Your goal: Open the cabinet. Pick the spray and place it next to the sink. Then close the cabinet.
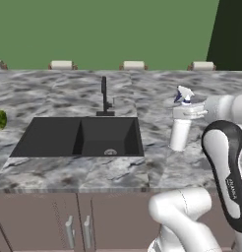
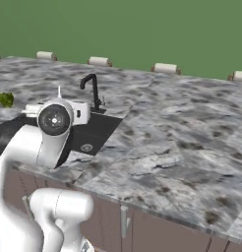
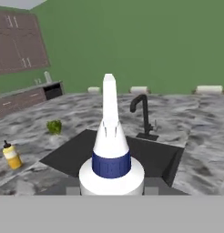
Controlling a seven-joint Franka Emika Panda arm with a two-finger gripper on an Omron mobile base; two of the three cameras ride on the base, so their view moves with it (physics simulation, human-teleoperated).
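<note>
Left base view: spray (image 1: 181,129) upright to the right of the sink (image 1: 79,137), over the grey marbled counter (image 1: 69,170); whether its base touches the stone can't be told. Gripper (image 1: 188,112) clamped on the bottle's neck just under the white and blue trigger head, wrist coming in from the right. Black faucet (image 1: 105,96) behind the basins. Green item at the left edge, partly cut off.

Right base view: arm blocks most of the bottle; faucet (image 2: 92,88) and part of the sink (image 2: 96,132) show past the wrist; green vegetable (image 2: 6,99) far left on the counter.

Hand view: looks down the spray (image 3: 111,152) nozzle, blue collar visible, sink (image 3: 155,157) and faucet (image 3: 143,113) beyond. Adds a yellow bottle (image 3: 12,155) on the counter at left, the green vegetable (image 3: 53,127), and closed mauve-brown cabinet (image 3: 19,42) doors on the far wall.
</note>
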